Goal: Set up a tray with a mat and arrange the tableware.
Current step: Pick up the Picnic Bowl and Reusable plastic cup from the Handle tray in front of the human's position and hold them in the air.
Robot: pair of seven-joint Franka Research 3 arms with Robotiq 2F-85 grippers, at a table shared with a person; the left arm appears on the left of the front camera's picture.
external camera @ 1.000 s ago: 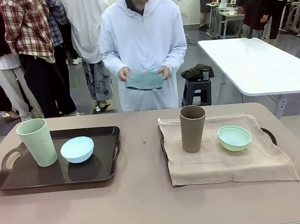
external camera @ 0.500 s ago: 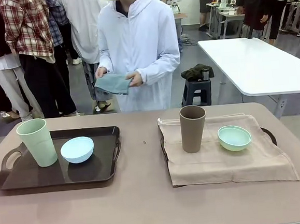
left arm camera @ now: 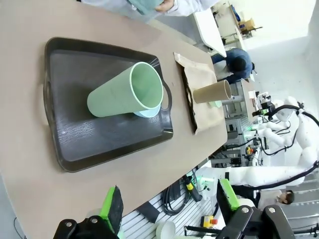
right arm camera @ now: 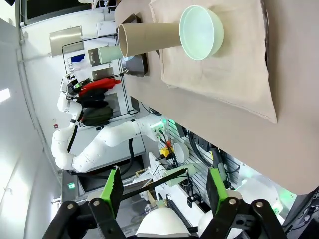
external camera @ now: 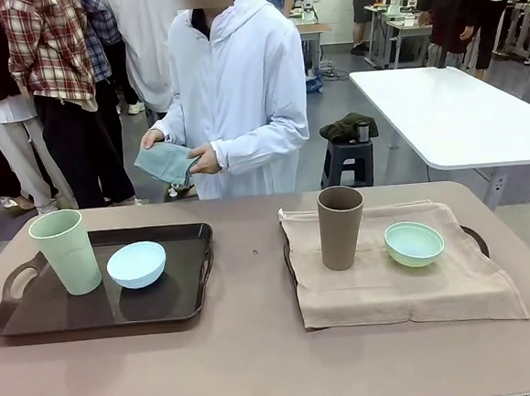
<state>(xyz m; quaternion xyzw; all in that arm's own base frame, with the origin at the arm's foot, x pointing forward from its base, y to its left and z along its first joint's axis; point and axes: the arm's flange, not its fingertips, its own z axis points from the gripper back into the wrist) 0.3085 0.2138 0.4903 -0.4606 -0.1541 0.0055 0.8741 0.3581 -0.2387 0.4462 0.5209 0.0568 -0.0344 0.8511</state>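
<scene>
**A:** How do the left fingers (left arm camera: pixel 113 206) stand?

**B:** They are spread wide with the green pads far apart and nothing between them. They hang clear of the worktop (external camera: pixel 260 363), well apart from the dark tray (external camera: pixel 177 301) that they look down on.

**A:** And the right fingers (right arm camera: pixel 112 191)?

**B:** Those are parted too and grip nothing. They are held off the worktop's other side.

**A:** What is on the dark tray?

**B:** A pale green cup (external camera: pixel 65 250) stands upright at its left end. A light blue bowl (external camera: pixel 136 263) sits just beside it on the right. In the left wrist view the cup hides most of that bowl.

**A:** And the right half of the worktop?

**B:** A beige mat (external camera: pixel 410 297) lies over a second tray (external camera: pixel 474 235), whose dark handle and a strip of rim peek out. The mat's near edge spills past the tray onto the worktop. A brown cup (external camera: pixel 342 227) stands upright on the left part of the mat. A mint green bowl (external camera: pixel 414 243) sits to its right, near the cup but not touching it.

**A:** What is farther back?

**B:** A person (external camera: pixel 247 80) in a white hooded top stands at the far edge, turned partly sideways. Both hands hold a folded teal cloth (external camera: pixel 163 160) at waist height, off the worktop. Behind are a black stool (external camera: pixel 346 159) and a white table (external camera: pixel 451 110).
</scene>
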